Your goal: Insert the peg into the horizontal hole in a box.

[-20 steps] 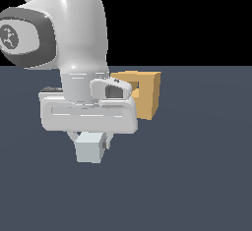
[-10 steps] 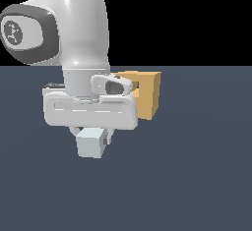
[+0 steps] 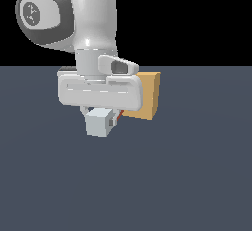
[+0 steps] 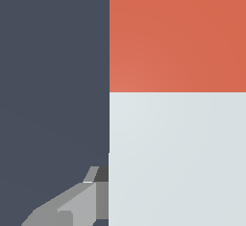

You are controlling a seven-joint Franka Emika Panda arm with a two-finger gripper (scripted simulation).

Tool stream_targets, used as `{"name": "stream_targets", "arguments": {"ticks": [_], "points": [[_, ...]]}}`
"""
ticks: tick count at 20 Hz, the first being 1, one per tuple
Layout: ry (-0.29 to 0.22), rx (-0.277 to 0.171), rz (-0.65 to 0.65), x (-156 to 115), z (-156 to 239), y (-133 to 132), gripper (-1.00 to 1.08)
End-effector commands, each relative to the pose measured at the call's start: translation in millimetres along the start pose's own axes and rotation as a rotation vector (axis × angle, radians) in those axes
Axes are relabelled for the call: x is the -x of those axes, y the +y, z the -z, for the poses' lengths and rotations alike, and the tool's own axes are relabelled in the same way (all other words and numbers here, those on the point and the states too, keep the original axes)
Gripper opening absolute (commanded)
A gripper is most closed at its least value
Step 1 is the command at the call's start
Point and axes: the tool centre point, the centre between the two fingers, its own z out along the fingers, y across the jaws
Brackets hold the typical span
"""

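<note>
Item: the peg [image 3: 101,122], a square-sectioned bar, half pale grey-white and half red-orange. It was held clear of the dark floor [image 3: 197,176] under the gripper [image 3: 102,119], evidently so that it could be carried level to the opening, not dragged.

Grip: one finger [image 4: 72,206] was seen pressed flat against the pale half in the wrist view; the gripper was judged closed on the peg (the opposite finger lay out of sight).

Orientation: in the exterior view the pale end face was turned toward the camera, with only a sliver of red showing behind it. The long axis was therefore read as horizontal, running away from the camera, red end leading toward the box [image 3: 147,95].

Location: the peg was just in front of the box, which stood on the floor partly hidden by the hand. The hole was not visible, so entry could not be confirmed.
</note>
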Motion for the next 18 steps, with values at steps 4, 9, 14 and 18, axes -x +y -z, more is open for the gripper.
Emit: {"name": "stream_targets", "arguments": {"ticks": [4, 9, 14, 18], "points": [[0.001, 0.004, -0.082, -23, 24, 8, -1.00], [0.001, 0.004, -0.132, -35, 37, 13, -1.00], [0.000, 0.004, -0.158, -42, 44, 17, -1.00], [0.000, 0.004, -0.161, -43, 45, 18, -1.00]]}}
